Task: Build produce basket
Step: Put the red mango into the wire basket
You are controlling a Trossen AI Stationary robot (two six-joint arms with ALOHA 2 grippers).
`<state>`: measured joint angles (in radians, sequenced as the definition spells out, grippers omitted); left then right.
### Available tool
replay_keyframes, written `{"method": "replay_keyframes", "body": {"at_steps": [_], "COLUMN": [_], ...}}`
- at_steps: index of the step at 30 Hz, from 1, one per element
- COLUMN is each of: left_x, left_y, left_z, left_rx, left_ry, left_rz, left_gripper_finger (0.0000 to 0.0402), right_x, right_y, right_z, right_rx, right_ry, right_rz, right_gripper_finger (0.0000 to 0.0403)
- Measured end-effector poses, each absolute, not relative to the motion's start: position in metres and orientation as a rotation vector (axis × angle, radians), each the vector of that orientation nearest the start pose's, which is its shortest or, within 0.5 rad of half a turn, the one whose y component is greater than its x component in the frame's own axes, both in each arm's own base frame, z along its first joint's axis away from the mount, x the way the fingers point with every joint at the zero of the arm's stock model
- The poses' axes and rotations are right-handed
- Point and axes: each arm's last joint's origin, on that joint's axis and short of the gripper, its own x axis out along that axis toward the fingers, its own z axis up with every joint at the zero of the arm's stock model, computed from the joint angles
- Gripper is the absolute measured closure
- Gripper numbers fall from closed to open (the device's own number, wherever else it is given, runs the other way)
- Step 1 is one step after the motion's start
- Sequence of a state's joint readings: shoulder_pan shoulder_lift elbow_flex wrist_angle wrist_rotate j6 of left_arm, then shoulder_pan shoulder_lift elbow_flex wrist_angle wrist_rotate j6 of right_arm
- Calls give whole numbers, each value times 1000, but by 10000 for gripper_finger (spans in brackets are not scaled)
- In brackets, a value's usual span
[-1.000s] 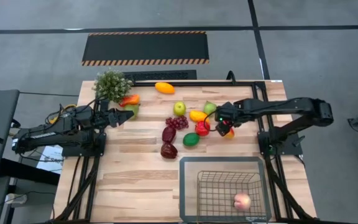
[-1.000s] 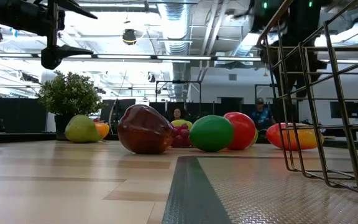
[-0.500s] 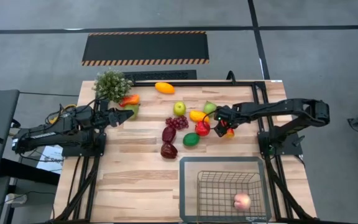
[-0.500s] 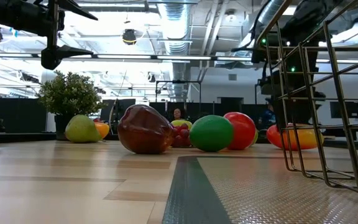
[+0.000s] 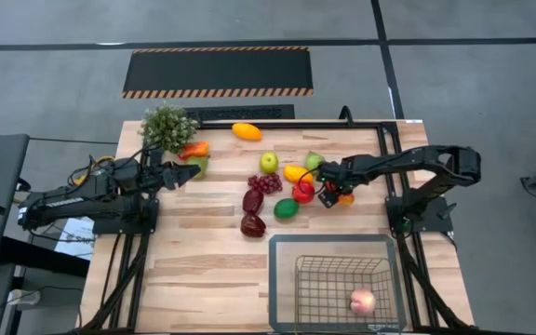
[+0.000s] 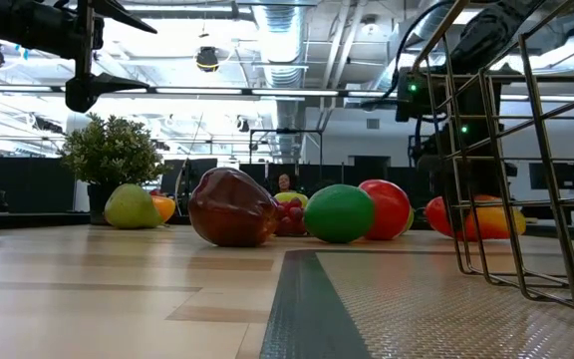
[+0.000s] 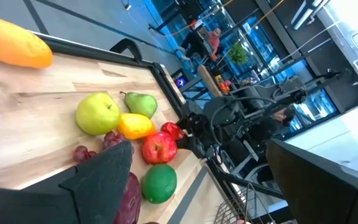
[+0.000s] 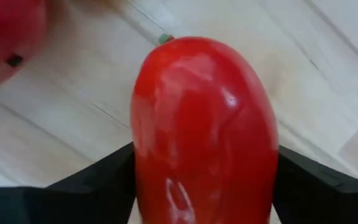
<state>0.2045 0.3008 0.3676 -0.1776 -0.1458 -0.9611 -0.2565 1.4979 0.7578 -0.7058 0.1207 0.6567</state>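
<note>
Toy produce lies in a cluster mid-table: green apple (image 5: 268,162), pear (image 5: 314,160), grapes (image 5: 264,182), red apple (image 5: 302,194), green lime (image 5: 286,208) and two maroon pieces (image 5: 252,212). My right gripper (image 5: 327,192) is open and low over the table. Its fingers stand on either side of a long red fruit (image 8: 204,124) that lies on the wood beside the red apple (image 8: 5,37). The wire basket (image 5: 279,279) stands at the near edge with a pink peach (image 5: 362,301) inside. My left gripper (image 5: 192,173) is open and empty near a green pear (image 5: 197,164). My right gripper comes at the red fruit from above, one finger (image 8: 98,177) on each long side of it. The fruit fills the gap between them. I cannot tell whether the fingers touch it. The fruit lies on the table.
A bushy potted plant (image 5: 167,127) stands at the far left corner, with an orange pepper (image 5: 194,149) beside it. An orange-yellow fruit (image 5: 246,131) lies at the far edge. The red fruit's orange-red end shows just right of my right gripper. Bare wood lies left of the basket.
My right gripper has gone down and a little toward the table's left edge, onto the red fruit beside the red apple. The produce and the left arm have kept still.
</note>
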Motion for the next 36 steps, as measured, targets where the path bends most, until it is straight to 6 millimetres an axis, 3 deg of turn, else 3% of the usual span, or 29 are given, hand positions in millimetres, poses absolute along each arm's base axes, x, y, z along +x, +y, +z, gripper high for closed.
{"method": "replay_keyframes", "body": {"at_steps": [5,9,12,18,22,27,36], "left_x": [101,101,101,101,101,101,101], "left_y": [25,25,25,25,25,25,25], "left_z": [247,247,247,248,248,248,247], "left_rx": [-950,-939,-940,-940,-947,-949,-957], "left_ry": [-65,-64,-64,-65,-67,-66,-66], "left_rz": [376,375,375,375,374,372,372], "left_gripper_finger": [42,42,42,42,42,42,42], "right_x": [226,223,220,208,196,181,169], "right_y": [-61,-60,-54,-17,20,76,169], "right_z": [167,197,231,305,337,344,319], "right_rx": [625,630,630,642,670,717,738], "right_ry": [1283,1226,1156,981,900,944,1116], "right_rz": [-763,-746,-701,-472,-301,-125,2], "right_gripper_finger": [125,128,128,129,129,125,122]}}
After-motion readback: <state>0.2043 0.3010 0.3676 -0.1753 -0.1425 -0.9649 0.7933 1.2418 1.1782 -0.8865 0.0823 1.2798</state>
